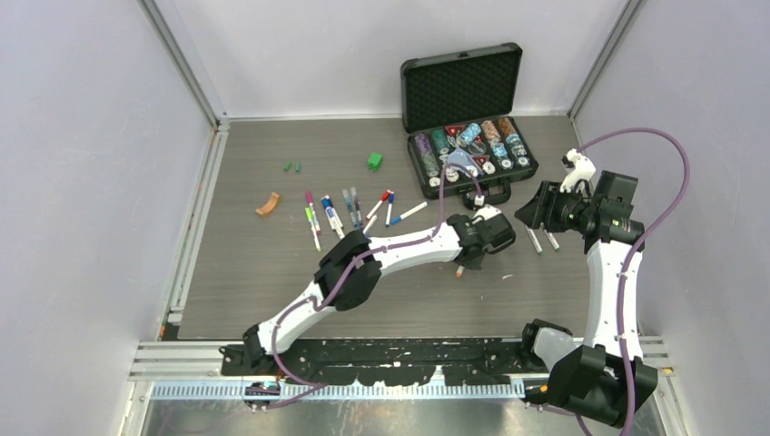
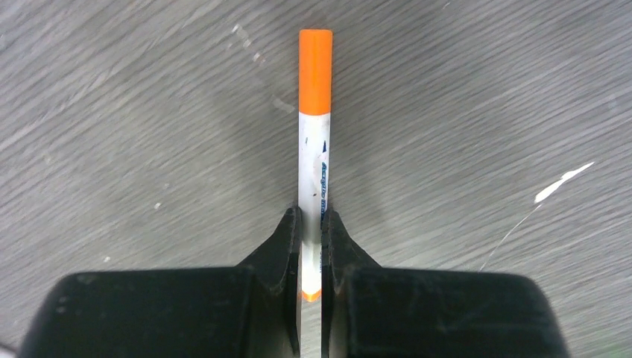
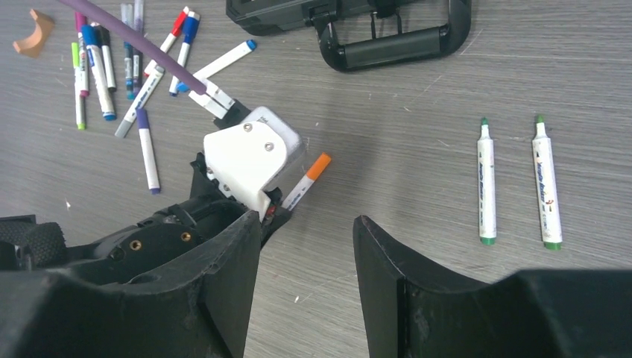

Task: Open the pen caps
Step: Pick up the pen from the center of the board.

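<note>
A grey wood-grain surface (image 1: pixel 272 291); at its far right an open black case (image 1: pixel 459 86); left of that, a small green cube (image 1: pixel 374 161), then two green pen caps (image 1: pixel 291 167) side by side; further left, a curved orange-brown piece (image 1: pixel 268 204); mid-surface, a loose scatter of pens (image 1: pixel 331 216); right, nearer than the case, two green-tipped pens (image 3: pixel 485 183) lying parallel, uncapped.

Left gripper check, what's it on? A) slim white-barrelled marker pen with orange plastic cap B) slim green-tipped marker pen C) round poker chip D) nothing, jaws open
A: the left wrist view shows the left gripper shut on the white-barrelled marker pen, its orange plastic cap on the far end.
</note>
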You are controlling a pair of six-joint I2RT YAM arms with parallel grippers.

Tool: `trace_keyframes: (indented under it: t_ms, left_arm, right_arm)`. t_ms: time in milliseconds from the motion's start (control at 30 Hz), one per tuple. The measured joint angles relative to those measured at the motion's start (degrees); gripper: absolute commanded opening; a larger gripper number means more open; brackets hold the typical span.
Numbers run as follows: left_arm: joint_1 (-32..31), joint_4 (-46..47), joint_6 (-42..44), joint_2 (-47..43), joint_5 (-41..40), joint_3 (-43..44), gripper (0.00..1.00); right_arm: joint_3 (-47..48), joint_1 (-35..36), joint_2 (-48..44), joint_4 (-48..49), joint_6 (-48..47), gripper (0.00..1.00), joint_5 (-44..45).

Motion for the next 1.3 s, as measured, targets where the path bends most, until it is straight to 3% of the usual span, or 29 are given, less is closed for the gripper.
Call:
trace_keyframes:
  t_ms: [133,333,533,667,900,1067,1300]
  left_arm:
    - [0.31,3.45,0.04,-7.13,-0.09,-10.64,0.0]
    - [1.42,15.82,-1.27,-27.98,0.74,-31.78,0.0]
    - [4.0,36.87,-6.23,-48.06,1.97,-53.31,0.0]
    - [4.68,48.48,-7.91,-53.2,1.49,-62.01,0.0]
    - [4.55,64.08,-9.9,-53.46,1.14,-66.77,0.0]
    - [4.52,72.72,-11.19,-53.33,-0.09,-66.88,0.0]
    - [4.52,77.64,-12.66,-51.41,-0.76,-66.84,0.0]
  right_arm:
    - [0.0,0.0,0.48,-0.24,-0.44,0.54,-1.68]
    - [-0.02,0.0,3.06,-1.36,-2.4,0.54,-8.28]
    - [-1.81,0.02,3.43,-1.27,-2.69,0.59,-18.51]
    - [-4.63,1.16,4.68,2.62,1.68,0.6,-26.47]
    - [-7.67,9.44,6.25,10.88,10.38,0.6,-31.1]
    - [-7.91,11.45,6.32,14.71,13.66,0.6,-32.3]
    - [-7.96,13.35,6.38,16.55,15.13,0.6,-33.46]
